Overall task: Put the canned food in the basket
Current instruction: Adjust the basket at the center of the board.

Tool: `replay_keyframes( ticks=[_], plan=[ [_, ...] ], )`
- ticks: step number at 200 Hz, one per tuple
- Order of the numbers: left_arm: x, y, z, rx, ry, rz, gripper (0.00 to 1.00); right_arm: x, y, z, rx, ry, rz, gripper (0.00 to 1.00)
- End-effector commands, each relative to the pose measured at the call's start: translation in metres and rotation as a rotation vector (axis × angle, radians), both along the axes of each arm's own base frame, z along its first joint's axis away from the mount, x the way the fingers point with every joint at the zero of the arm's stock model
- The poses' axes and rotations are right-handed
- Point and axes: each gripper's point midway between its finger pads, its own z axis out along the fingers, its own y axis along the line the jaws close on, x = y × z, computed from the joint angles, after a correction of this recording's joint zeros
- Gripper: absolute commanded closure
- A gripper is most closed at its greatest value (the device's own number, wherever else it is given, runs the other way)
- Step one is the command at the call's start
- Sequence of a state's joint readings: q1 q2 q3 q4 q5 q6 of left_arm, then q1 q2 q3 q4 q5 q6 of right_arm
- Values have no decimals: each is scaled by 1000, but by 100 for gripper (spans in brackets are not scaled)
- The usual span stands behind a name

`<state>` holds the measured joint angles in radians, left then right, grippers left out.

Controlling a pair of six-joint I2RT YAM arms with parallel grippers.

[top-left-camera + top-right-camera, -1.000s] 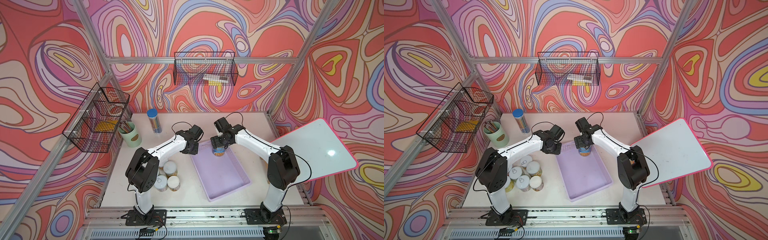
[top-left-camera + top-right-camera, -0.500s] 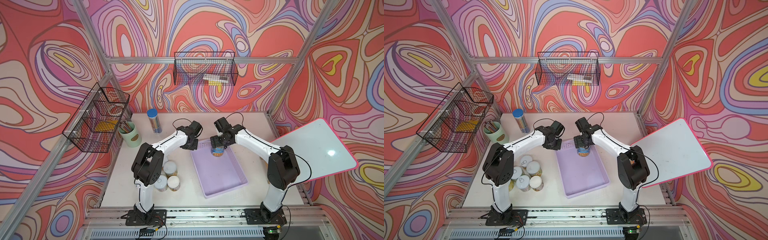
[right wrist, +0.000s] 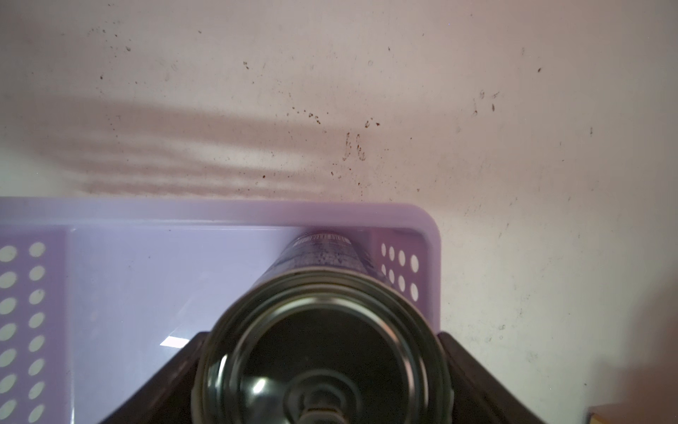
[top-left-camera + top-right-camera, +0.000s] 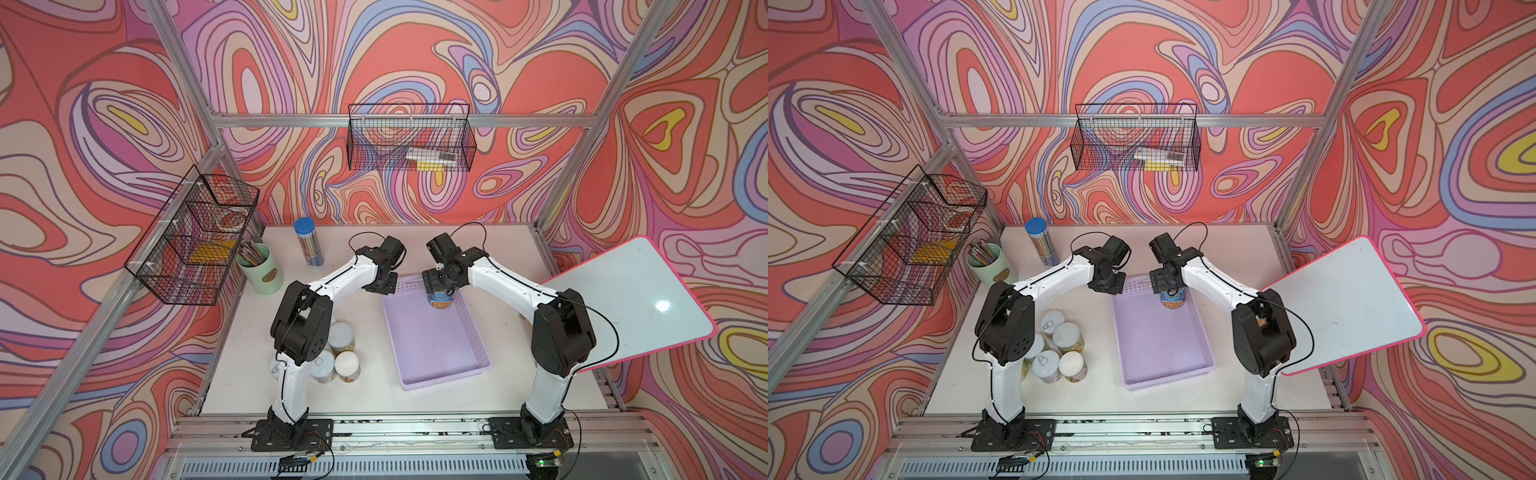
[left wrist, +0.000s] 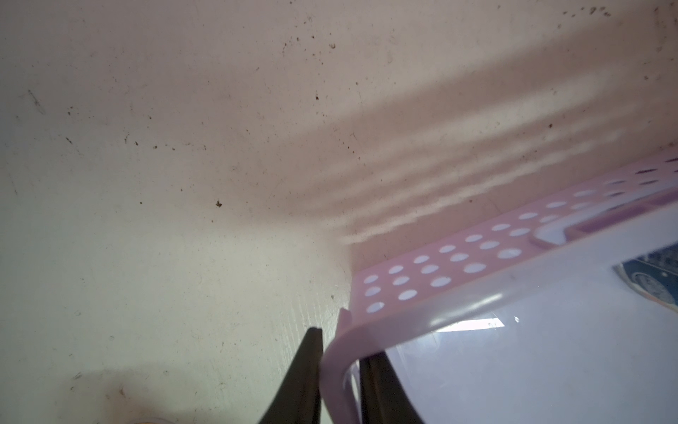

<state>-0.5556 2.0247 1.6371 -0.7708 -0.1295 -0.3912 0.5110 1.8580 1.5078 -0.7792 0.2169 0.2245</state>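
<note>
The lilac basket [image 4: 436, 345] [image 4: 1163, 345] lies mid-table. My left gripper [image 4: 384, 286] [image 4: 1108, 286] is shut on its far left corner; the left wrist view shows the jaws [image 5: 341, 345] pinching the rim [image 5: 477, 293], one finger outside the wall and one inside. My right gripper [image 4: 438, 282] [image 4: 1168, 286] is shut on a blue-labelled can [image 4: 440, 300] [image 4: 1172, 300] that stands upright in the basket's far right corner [image 3: 220, 213]. The can's silver top [image 3: 323, 348] fills the jaws. Several small yellow-labelled cans [image 4: 340, 336] [image 4: 1068, 336] cluster near the left arm's base, partly hidden by it.
A blue-capped pencil tube [image 4: 307, 243] and a green pencil cup [image 4: 259, 270] stand at the far left. Black wire baskets hang on the left frame [image 4: 195, 241] and on the back wall [image 4: 409, 143]. A tilted white board [image 4: 631, 299] overhangs the right edge.
My left gripper moved to the basket's far left corner and closed on its rim. The right gripper and its can stayed in place.
</note>
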Motion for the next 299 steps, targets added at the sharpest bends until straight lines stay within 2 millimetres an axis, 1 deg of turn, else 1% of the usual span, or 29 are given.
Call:
replay_keyframes(
  ticks=[1,36,61,89,114,126,161,166,167,169,175,185,194,210,223,225,235,247,255,265,284,299],
  plan=[
    [1,4,-5,32,19,-24,77,31,1,31,18,-137,-25,53],
    [1,5,-6,43,19,-38,78,37,-2,29,28,-141,-37,52],
    [0,6,-7,48,23,-41,78,35,-4,23,23,-125,-36,46],
    [-1,8,-8,54,24,-40,78,31,-4,21,31,-117,-42,27],
    [-2,7,-9,50,27,-43,78,29,-4,27,44,-124,-42,8],
    [-2,7,-9,46,26,-41,78,28,-3,31,57,-127,-36,2],
    [-2,6,-9,46,25,-42,78,20,5,46,125,-141,-4,2],
    [-2,7,-9,47,26,-42,78,18,6,43,131,-134,-1,2],
    [-2,7,-8,46,26,-42,78,17,6,49,139,-144,0,2],
    [-2,6,-8,46,26,-43,78,15,5,54,149,-154,0,2],
    [-2,6,-8,47,26,-45,78,12,5,59,166,-163,-4,2],
    [-1,7,-8,51,25,-45,78,4,1,62,184,-171,-20,2],
    [-1,8,-8,55,26,-47,78,-4,-5,69,206,-189,-44,2],
    [1,11,-8,55,26,-45,78,-22,-16,76,259,-212,-76,2],
    [2,13,-9,57,27,-46,78,-39,-24,79,300,-222,-107,6],
    [3,13,-9,58,27,-46,78,-42,-25,76,301,-216,-111,6],
    [4,15,-9,61,29,-48,78,-55,-33,76,317,-219,-137,11],
    [6,19,-9,65,29,-49,78,-71,-41,67,327,-200,-175,18],
    [8,22,-9,68,30,-47,78,-80,-44,62,343,-183,-188,21],
    [10,25,-9,69,30,-46,78,-91,-44,54,368,-154,-193,23],
    [14,31,-10,72,34,-44,78,-106,-46,37,375,-101,-204,27],
    [17,33,-10,75,36,-46,78,-113,-47,27,377,-68,-218,33]
  ],
)
